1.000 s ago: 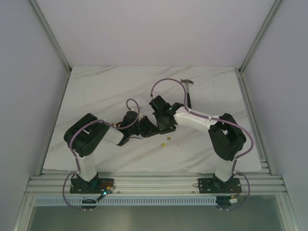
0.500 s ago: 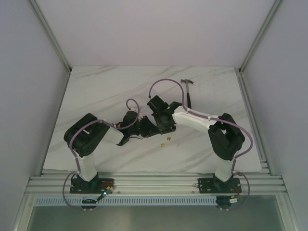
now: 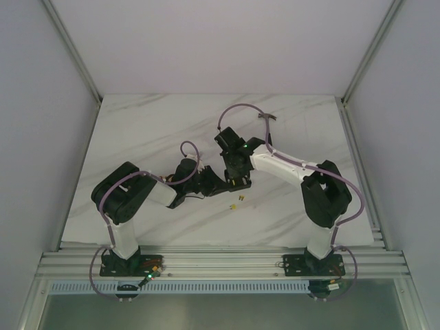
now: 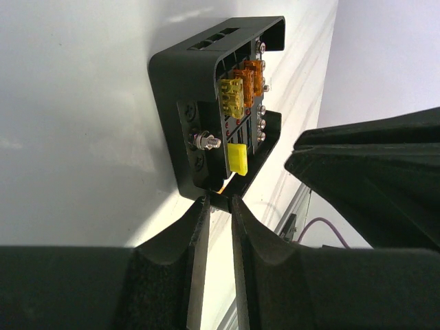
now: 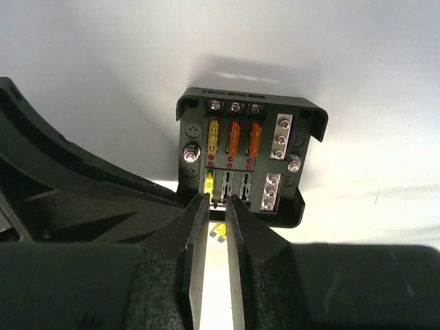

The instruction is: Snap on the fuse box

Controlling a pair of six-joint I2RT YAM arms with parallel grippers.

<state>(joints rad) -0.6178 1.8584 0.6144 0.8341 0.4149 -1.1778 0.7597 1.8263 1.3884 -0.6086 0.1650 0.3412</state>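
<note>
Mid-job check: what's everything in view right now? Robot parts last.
fuse box: one, black, uncovered, mid-table between the grippers
fitted fuses: four, two yellow and two orange, in the box's slots
loose fuses: two, yellow, on the table beside the box
hammer: one, grey head, far right of table, mostly hidden
table: one, white marbled
left gripper: one, black, at the box's corner, grip unclear
right gripper: one, black, slightly open at the box's edge, empty

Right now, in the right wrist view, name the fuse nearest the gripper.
The lone yellow fuse in the fuse box's near row, just beyond the right gripper; the other three sit in the far row.
</note>
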